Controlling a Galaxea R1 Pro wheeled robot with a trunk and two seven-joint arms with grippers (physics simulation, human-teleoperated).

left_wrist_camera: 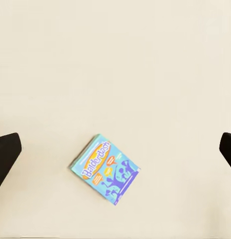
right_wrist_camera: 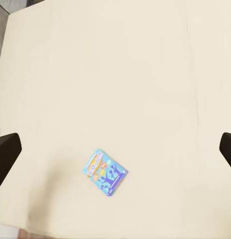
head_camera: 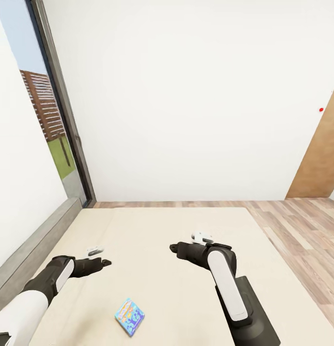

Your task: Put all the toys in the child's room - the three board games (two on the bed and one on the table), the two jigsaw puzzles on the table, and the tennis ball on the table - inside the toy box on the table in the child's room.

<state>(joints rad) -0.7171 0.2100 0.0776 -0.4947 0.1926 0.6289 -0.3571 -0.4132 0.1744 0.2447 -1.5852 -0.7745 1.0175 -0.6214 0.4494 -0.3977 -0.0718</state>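
The bed point(head_camera: 186, 240) has a matt, smooth beige cloth top with no visible weave, and the small blue board game point(head_camera: 129, 316) lying on it looks like printed card, its bright lid point(left_wrist_camera: 106, 168) flat and only slightly shiny. Beside the bed, the floor point(head_camera: 306, 230) is pale wood plank with visible grain, and the headboard point(head_camera: 32, 250) is dull matt grey. Over the bed, both arms wear smooth white and matt black plastic shells point(head_camera: 224, 283).

A small blue game box point(head_camera: 129, 316) point(left_wrist_camera: 105, 168) point(right_wrist_camera: 105, 171) – "Balderdash" – lies flat, face up, skewed, on the beige bed point(head_camera: 152, 240) at 6 o'clock.
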